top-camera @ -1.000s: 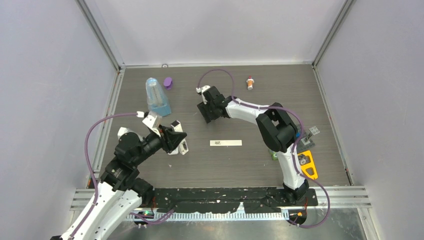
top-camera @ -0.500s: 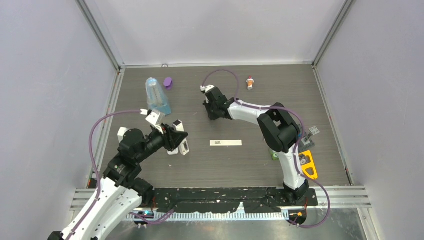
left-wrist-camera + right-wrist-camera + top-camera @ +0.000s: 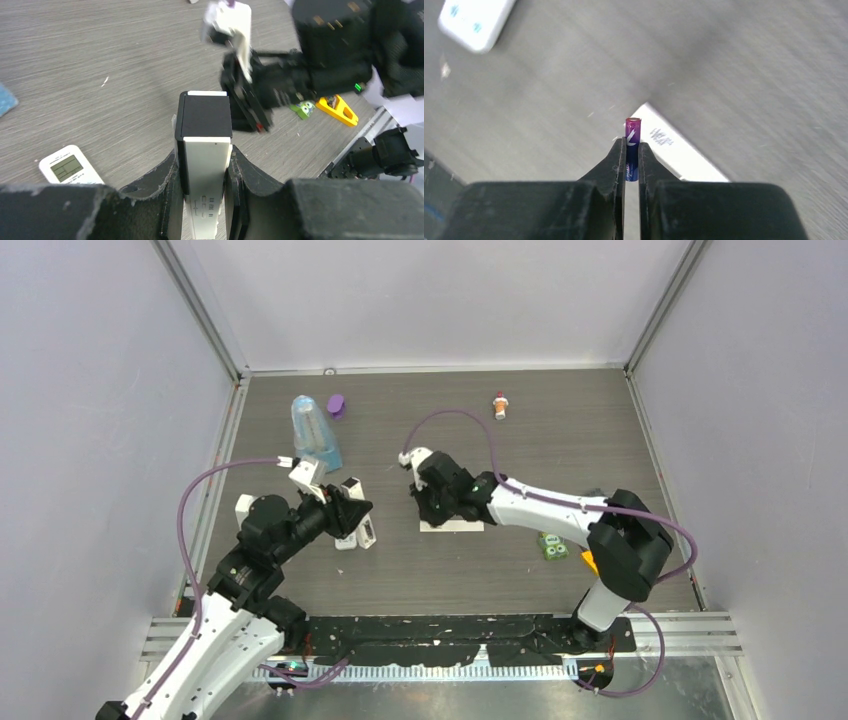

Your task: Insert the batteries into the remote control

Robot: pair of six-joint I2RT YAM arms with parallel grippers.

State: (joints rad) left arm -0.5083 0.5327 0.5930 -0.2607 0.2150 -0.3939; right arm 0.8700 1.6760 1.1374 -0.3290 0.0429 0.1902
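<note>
My right gripper (image 3: pixel 632 142) is shut on a purple battery (image 3: pixel 632 131), whose red-tipped end sticks out past the fingertips. In the top view that gripper (image 3: pixel 432 505) hangs over the left end of a flat white strip (image 3: pixel 458 527). A small white handset with a pale screen lies on the table left of my left gripper (image 3: pixel 204 160). That gripper is shut on the remote control, a narrow white bar with a black tip (image 3: pixel 206 125). In the top view the left gripper (image 3: pixel 350 512) sits left of centre. No other batteries show.
A clear blue bottle (image 3: pixel 314 435) and a purple cap (image 3: pixel 336 405) stand at the back left. A small red-and-white bottle (image 3: pixel 500 405) is at the back right. A green toy (image 3: pixel 551 546) and an orange piece (image 3: pixel 340 107) lie near the right arm.
The right gripper has shut on the purple battery and swung from the far middle of the table toward the near side, over the white strip. The left arm has barely moved.
</note>
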